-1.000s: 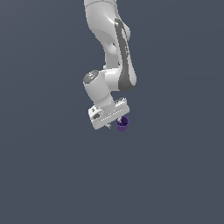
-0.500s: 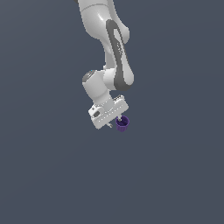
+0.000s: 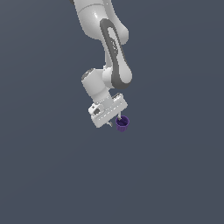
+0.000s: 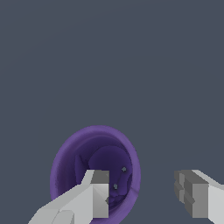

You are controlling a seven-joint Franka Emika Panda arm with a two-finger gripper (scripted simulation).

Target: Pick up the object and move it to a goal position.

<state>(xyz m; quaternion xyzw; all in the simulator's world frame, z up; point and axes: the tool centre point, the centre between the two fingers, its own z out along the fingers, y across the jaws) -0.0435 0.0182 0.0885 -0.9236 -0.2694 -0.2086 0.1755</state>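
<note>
Between the jaws there is mostly bare space: the gripper (image 4: 144,199) stands wide open, and the wrist view shows one fingertip (image 4: 98,192) poking down inside the hollow of the purple cup (image 4: 94,151) while the other sits well outside its wall. In the exterior view the cup (image 3: 123,124) sits just under the white gripper block (image 3: 108,110). Nothing is clamped, so the grasp step looks unfinished. Next, I judge, the jaws should close to pinch the cup's wall before any carry.

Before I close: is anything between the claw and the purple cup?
Nothing visible. The claw is open, one finger inside the small dark purple hollow cup, the other outside its rim. No goal marker shows.
</note>
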